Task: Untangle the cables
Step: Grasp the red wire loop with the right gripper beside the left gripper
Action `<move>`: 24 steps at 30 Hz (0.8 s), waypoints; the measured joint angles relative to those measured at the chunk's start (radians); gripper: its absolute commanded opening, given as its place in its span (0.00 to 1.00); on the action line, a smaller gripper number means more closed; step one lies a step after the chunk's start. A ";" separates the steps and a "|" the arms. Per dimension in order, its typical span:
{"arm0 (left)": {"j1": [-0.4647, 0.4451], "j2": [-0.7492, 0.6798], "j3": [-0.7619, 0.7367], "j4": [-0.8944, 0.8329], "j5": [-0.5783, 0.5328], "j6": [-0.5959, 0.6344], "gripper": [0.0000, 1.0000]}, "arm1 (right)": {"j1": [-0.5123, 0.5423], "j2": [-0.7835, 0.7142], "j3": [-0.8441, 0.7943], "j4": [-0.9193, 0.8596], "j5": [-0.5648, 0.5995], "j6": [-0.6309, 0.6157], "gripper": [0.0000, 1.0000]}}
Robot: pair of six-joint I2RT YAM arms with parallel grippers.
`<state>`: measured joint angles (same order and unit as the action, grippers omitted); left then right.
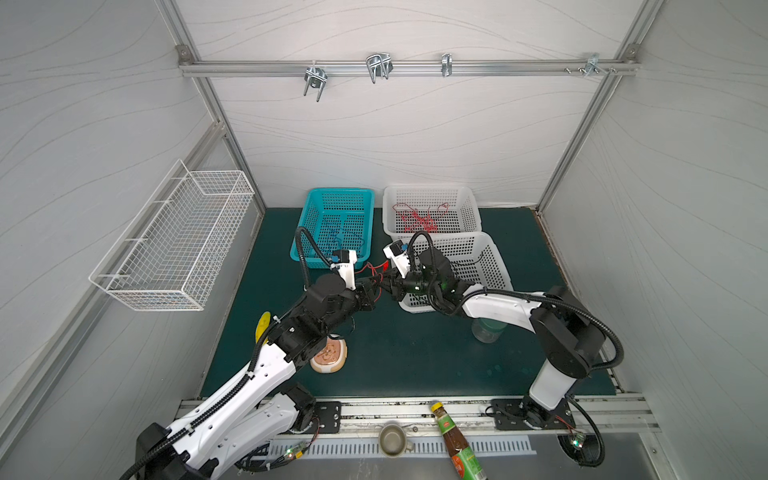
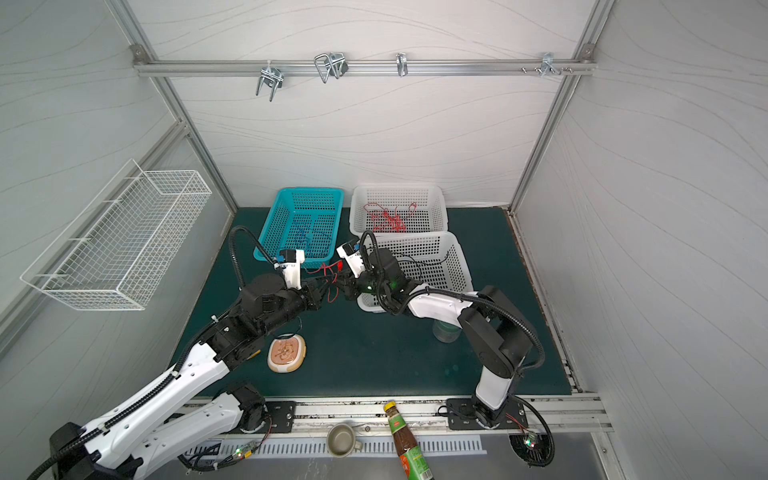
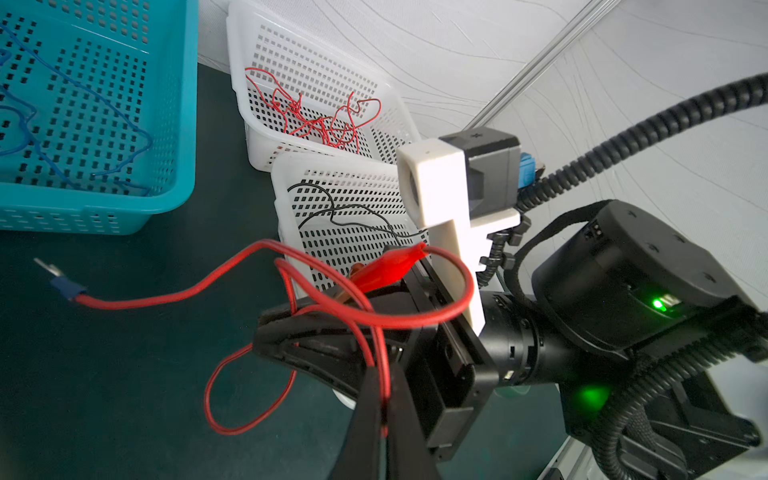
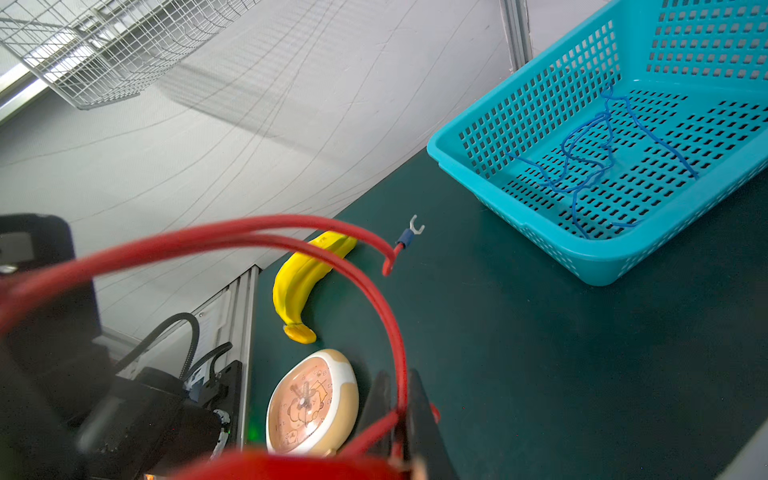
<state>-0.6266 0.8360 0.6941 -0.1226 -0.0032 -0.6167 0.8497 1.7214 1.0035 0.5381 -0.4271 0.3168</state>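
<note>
With the left hand [image 3: 384, 374] and right hand [image 4: 399, 390] both clenched on the thick red clip-ended cable [image 3: 174, 296], draw them apart slowly so its loops open rather than tighten.

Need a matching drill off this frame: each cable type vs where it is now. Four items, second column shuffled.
Cables
1. blue wires
2. thin red wires
3. black wire
4. thick red clip lead

Places
A. in the near white basket
B. pinched by the left gripper and the right gripper
C. in the teal basket
D. in the far white basket

Pairs: 1-C, 2-D, 3-A, 4-B
</note>
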 measured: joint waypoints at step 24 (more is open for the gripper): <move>-0.001 -0.015 -0.005 -0.102 -0.089 0.030 0.78 | -0.126 -0.033 0.069 -0.126 0.145 -0.082 0.00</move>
<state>-0.6273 0.8207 0.6891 -0.2245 -0.0917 -0.5865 0.7238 1.6886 1.0721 0.4122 -0.2821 0.2352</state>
